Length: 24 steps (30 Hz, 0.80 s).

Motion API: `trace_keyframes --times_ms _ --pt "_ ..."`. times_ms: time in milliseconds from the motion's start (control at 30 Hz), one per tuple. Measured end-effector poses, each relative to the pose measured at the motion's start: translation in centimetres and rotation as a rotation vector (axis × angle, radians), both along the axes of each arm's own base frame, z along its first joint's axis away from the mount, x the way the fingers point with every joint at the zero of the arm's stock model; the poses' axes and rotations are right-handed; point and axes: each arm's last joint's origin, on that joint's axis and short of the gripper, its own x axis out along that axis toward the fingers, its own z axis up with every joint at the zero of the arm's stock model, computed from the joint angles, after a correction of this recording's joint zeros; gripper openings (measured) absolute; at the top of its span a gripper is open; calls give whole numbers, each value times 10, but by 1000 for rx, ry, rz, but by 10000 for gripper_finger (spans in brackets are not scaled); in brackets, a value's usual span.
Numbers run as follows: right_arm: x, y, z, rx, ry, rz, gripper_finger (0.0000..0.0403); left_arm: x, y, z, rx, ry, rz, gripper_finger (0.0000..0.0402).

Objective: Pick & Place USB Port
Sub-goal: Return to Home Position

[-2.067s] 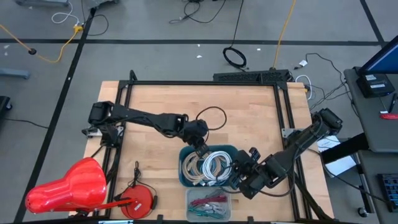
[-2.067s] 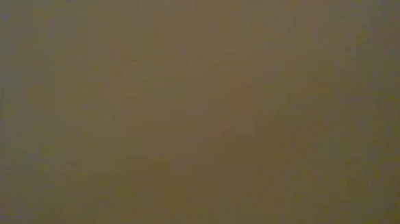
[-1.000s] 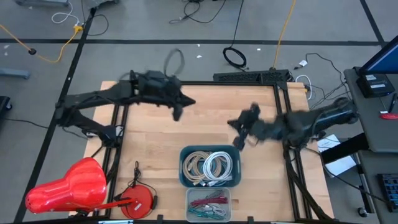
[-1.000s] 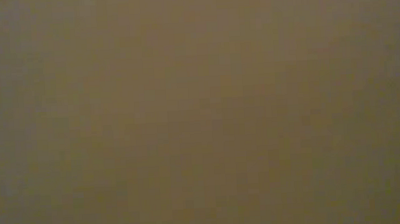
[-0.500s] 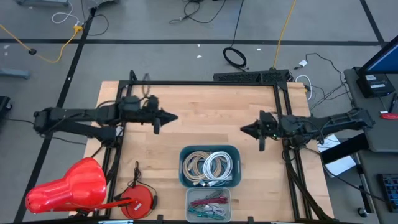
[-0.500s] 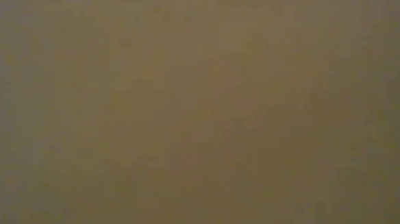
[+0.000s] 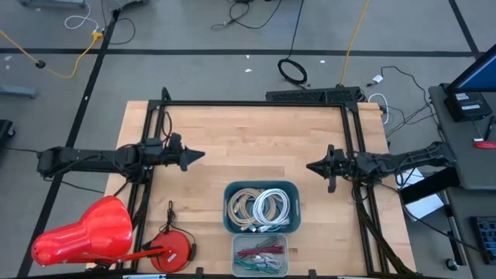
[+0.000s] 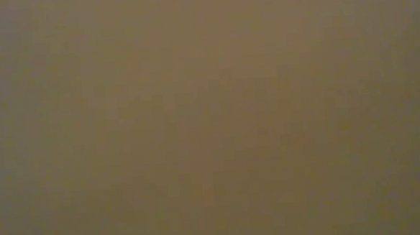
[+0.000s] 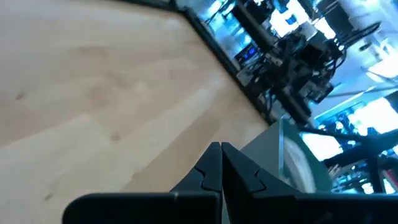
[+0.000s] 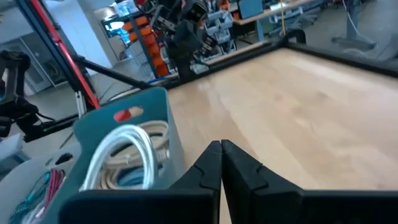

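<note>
A teal bin (image 7: 262, 207) stands near the table's front middle and holds coiled white and beige cables (image 7: 267, 208). It also shows in the left wrist view (image 9: 292, 155) and the right wrist view (image 10: 124, 149). My left gripper (image 7: 198, 157) hovers over the table's left part, pointing toward the right, shut and empty (image 9: 221, 152). My right gripper (image 7: 312, 166) hovers over the right part, pointing toward the left, shut and empty (image 10: 221, 149). Both are well away from the bin. The low view shows only a blank brown field.
A clear box (image 7: 260, 254) with red and green wires sits at the near edge, in front of the bin. A red round reel (image 7: 172, 248) and a large red object (image 7: 85, 232) lie at the near left. A black frame (image 7: 256, 105) runs along the table's edges.
My left gripper has drawn back toward the table's left edge and somewhat toward the far edge. My right gripper has drawn back toward the right edge. Both arms have stretched out level. The bin and its cables have stayed in place.
</note>
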Motion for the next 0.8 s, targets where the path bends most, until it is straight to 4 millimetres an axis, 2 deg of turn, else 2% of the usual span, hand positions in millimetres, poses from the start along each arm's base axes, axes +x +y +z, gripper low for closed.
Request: trace_keyframes --times_ms 133,333,467,600,800 --pt "-1 0 -18 4 38 6 0 -5 -1 -21 -7 67 -13 4" --pt "-2 0 -23 79 58 17 0 -16 -4 -52 -165 270 16 12" --pt "-1 1 -28 37 109 33 0 -19 -6 -59 -210 335 -5 5" --pt "1 1 -31 -32 145 38 0 -19 -6 -61 -108 372 -63 4" --pt "1 1 -31 -11 152 34 0 -18 -7 -61 69 397 -178 24"
